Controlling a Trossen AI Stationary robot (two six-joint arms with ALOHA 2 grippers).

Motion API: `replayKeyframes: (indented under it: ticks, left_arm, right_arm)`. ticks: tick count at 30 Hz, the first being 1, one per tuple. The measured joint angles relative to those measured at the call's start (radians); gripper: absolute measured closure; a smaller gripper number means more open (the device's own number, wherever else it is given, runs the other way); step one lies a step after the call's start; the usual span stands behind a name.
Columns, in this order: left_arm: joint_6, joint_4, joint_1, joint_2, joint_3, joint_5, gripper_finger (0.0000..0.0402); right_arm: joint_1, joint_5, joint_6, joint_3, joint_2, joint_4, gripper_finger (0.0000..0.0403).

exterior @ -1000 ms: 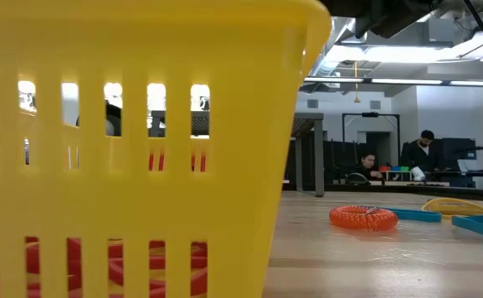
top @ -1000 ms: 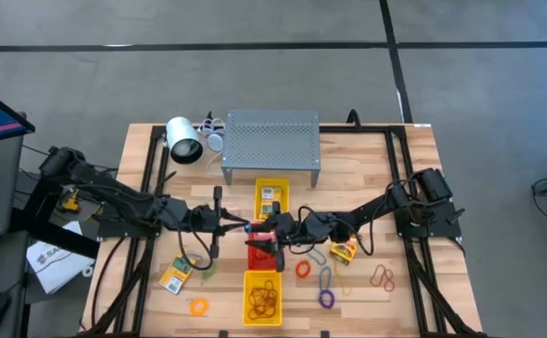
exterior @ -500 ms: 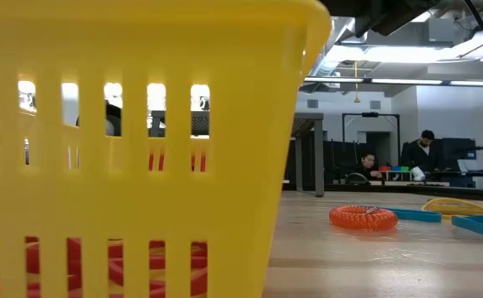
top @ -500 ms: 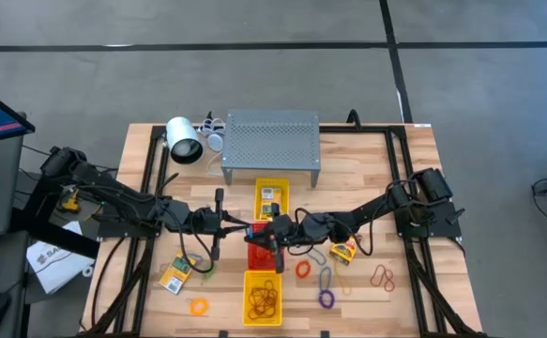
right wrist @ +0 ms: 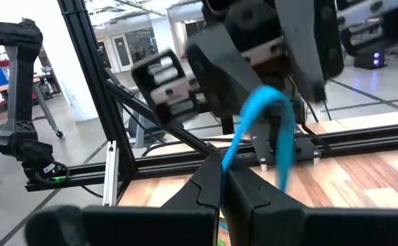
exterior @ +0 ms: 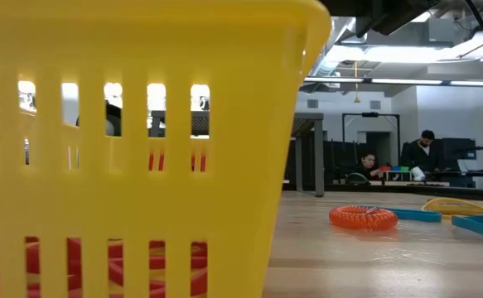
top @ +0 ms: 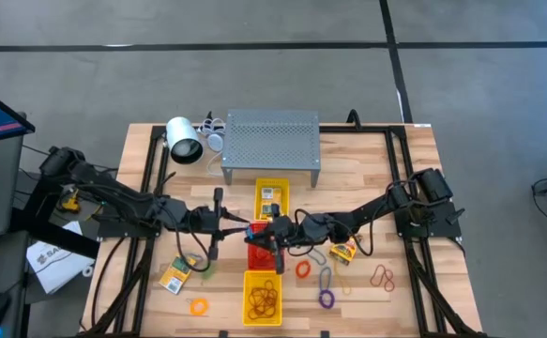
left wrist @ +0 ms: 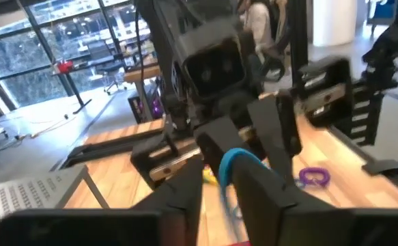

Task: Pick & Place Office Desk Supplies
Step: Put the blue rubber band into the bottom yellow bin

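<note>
Above the red rectangular plastic tray [top: 260, 252] at the middle of the wooden table [top: 376, 178], a thin blue rubber-band loop [right wrist: 263, 130] is hanging slack between the two grippers, which are met tip to tip. The right gripper [top: 275, 231] is clenched on one end of the loop, while the left gripper [top: 243, 225] is seen with its fingers [left wrist: 267, 195] slightly parted around the other end [left wrist: 234, 164]. Further loops are scattered on the table, an orange one [top: 303, 269] and a purple one [top: 326, 299] among them
</note>
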Motion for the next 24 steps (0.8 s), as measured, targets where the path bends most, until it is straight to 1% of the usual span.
replayKeyframes:
  ticks: [5, 10, 13, 18, 21, 24]
  left_arm:
    - [0.000, -0.028, 0.000, -0.103, 0.000, 0.002, 0.0263]
    - [0.000, -0.106, 0.000, -0.210, 0.000, 0.002, 0.0232]
    - [-0.010, -0.158, 0.000, -0.254, 0.000, 0.002, 0.0223]
    - [-0.087, -0.243, 0.000, -0.302, 0.000, 0.004, 0.0223]
    - [-0.136, -0.294, -0.001, -0.310, 0.000, 0.017, 0.0226]
    - [-0.173, -0.329, -0.001, -0.310, 0.000, 0.052, 0.0226]
  right_arm:
    - [0.000, -0.006, -0.001, 0.000, 0.000, 0.001, 0.0402]
    - [0.000, -0.033, -0.013, 0.000, -0.001, 0.004, 0.0402]
    - [0.000, -0.054, -0.027, 0.000, -0.002, 0.007, 0.0402]
    - [0.004, -0.131, -0.027, 0.010, -0.026, -0.032, 0.0403]
    - [0.017, -0.154, -0.026, 0.043, -0.042, -0.136, 0.0403]
    - [0.037, -0.155, -0.028, 0.105, -0.056, -0.296, 0.0403]
